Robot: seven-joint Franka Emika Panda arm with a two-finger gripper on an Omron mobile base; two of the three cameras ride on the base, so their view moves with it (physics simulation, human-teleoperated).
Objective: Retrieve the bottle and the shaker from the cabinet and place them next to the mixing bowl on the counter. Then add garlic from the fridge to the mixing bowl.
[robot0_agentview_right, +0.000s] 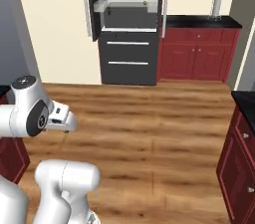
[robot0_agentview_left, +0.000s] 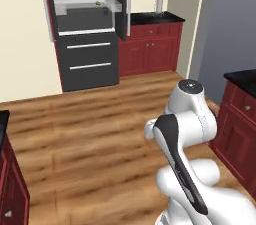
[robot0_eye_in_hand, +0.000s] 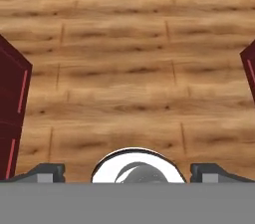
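The fridge point(robot0_agentview_left: 87, 24) stands across the room against the cream wall, at about eleven o'clock in the left base view and at twelve o'clock in the right base view point(robot0_agentview_right: 128, 24), with both upper doors swung open on a grey inside with clear shelves. Two black drawer fronts with silver bar handles sit below the open part. A tiny olive-green speck lies on a middle shelf, too small to tell whether it is the garlic. Just beside the fridge, on its right, runs a stretch of black counter point(robot0_agentview_left: 156, 18) over red fronts, with a slim pale upright thing on it, too small to identify. More red units edge the wood floor point(robot0_agentview_left: 95, 134) at three o'clock and at eight o'clock in the left base view. In the hand view the gripper point(robot0_eye_in_hand: 131, 172) looks down on bare floorboards, its two dark fingers point(robot0_eye_in_hand: 47, 171) standing wide apart at five and seven o'clock with nothing between them, dark red cabinet fronts at nine and three o'clock.
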